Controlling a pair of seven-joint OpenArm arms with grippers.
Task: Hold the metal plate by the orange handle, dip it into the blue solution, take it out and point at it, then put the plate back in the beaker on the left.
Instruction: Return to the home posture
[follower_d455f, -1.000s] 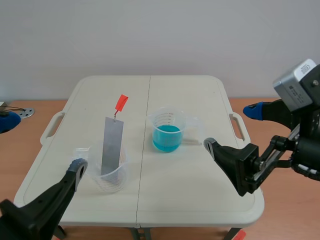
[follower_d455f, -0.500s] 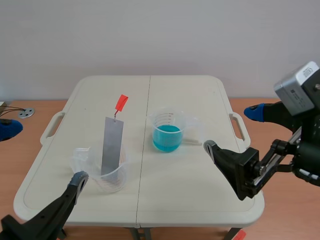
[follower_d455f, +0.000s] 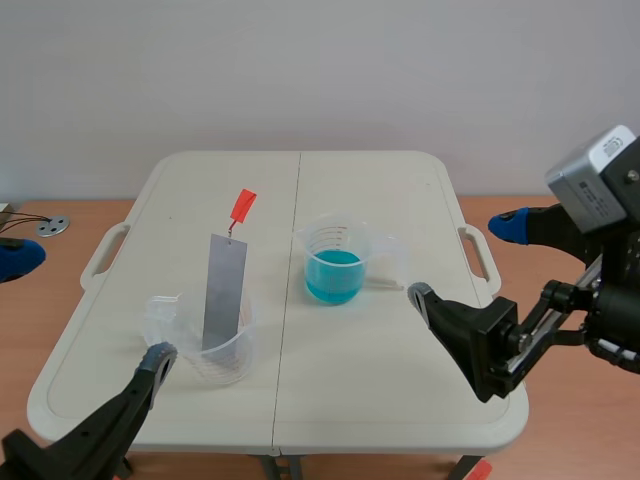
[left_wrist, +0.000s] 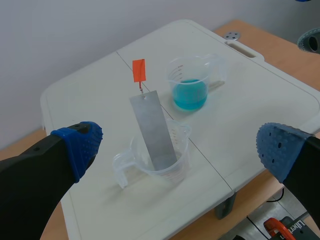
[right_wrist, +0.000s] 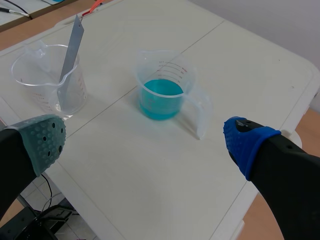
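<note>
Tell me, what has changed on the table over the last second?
The left claw and the right claw barely shifted. Both stay open, holding nothing. The metal plate in the clear beaker and the cup of blue solution have not moved.

From the near edge my scene camera faces across the table (follower_d455f: 350, 370); both wrist cameras look down closer, sharing the blue solution (left_wrist: 190, 95)

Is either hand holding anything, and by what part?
Nothing held: left hand and right hand are open; the metal plate stands in its beaker.
</note>
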